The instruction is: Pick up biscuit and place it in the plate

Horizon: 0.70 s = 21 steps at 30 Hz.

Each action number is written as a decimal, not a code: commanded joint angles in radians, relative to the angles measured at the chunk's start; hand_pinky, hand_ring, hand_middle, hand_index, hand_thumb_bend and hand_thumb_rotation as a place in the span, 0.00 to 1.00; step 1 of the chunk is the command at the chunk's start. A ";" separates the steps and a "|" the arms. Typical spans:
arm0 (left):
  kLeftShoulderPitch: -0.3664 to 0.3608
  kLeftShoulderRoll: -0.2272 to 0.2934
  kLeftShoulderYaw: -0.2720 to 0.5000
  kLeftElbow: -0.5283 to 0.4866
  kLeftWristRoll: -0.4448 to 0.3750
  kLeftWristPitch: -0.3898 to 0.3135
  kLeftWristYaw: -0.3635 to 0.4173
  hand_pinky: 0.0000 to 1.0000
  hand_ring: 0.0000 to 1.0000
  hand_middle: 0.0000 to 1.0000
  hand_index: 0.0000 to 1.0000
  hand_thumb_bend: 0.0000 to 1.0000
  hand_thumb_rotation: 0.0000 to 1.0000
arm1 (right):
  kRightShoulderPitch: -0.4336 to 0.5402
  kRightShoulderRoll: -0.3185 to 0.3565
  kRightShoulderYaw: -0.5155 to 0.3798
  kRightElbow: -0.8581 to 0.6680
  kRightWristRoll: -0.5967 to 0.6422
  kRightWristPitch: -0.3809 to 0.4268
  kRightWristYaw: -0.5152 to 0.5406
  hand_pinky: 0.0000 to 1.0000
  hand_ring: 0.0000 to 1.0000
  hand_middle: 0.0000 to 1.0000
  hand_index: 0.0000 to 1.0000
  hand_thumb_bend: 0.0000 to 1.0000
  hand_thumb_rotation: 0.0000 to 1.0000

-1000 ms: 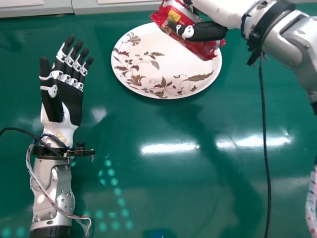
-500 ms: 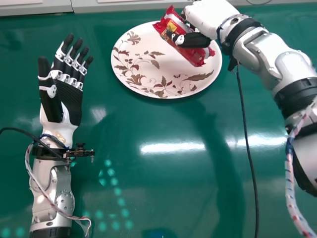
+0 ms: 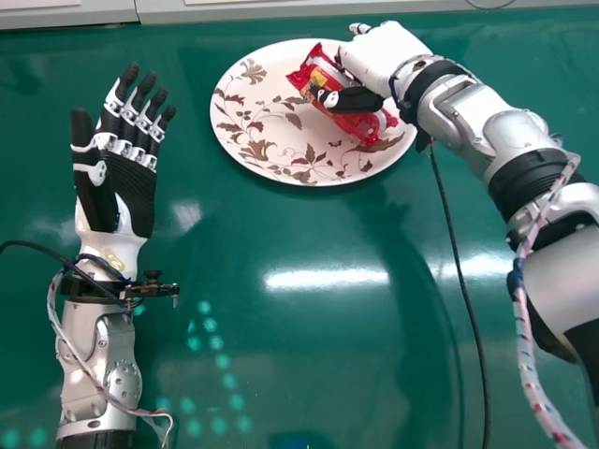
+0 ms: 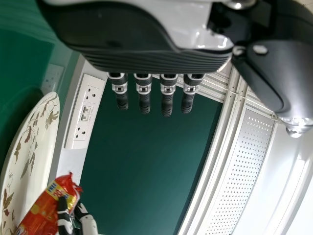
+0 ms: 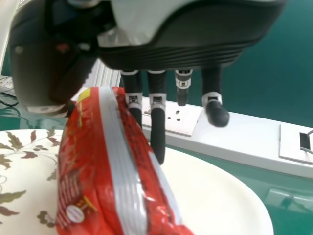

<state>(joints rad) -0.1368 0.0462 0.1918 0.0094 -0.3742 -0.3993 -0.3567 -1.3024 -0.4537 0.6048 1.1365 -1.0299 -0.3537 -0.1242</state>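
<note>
Head view, from the left: shows the left robot hand at the green surface, wide, with palm up, fingers straight toward the far side and thumb straight alongside. Has a thin dark cable by that wrist. Toward the middle, near the far edge, offers the plate, flat, pale, round, patterned with brown leaves and stems. Above its right part, shows the biscuit in a red wrapper, lying aslant, with one end toward the upper left; cannot tell from this whether touching the plate or just above it. At the biscuit's right, shows the right robot hand, narrow and holding the biscuit, with thumb across the near side. In the right wrist view, shows the wrapper caught between thumb and some fingers, with other fingers apart from it. Farther right in the head view, shows a black cable running down from the right wrist, then a striped cord beside the right arm.
</note>
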 commanded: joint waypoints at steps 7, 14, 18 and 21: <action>0.045 -0.012 -0.018 -0.007 0.002 0.002 0.004 1.00 1.00 1.00 1.00 1.00 0.78 | -0.018 -0.007 0.013 0.005 0.032 -0.017 -0.060 0.09 0.39 0.45 0.51 0.51 0.00; 0.048 -0.010 -0.020 0.008 0.007 -0.018 -0.003 1.00 1.00 1.00 1.00 1.00 0.79 | -0.008 -0.032 0.047 -0.016 -0.001 -0.001 -0.150 0.18 0.40 0.46 0.51 0.51 0.00; 0.048 -0.009 -0.020 0.009 0.007 -0.015 0.000 1.00 1.00 1.00 1.00 1.00 0.79 | -0.007 -0.048 0.060 -0.063 -0.014 0.070 -0.084 0.64 0.81 0.88 0.90 0.91 0.56; 0.053 -0.014 -0.023 0.002 0.007 -0.005 0.008 1.00 1.00 1.00 1.00 1.00 0.78 | 0.009 -0.065 0.046 -0.127 -0.008 0.128 -0.047 0.86 0.98 0.99 0.99 0.99 0.78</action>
<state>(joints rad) -0.1248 0.0449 0.1779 0.0010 -0.3714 -0.4063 -0.3537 -1.3009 -0.5011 0.6632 1.0473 -1.0443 -0.2509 -0.1861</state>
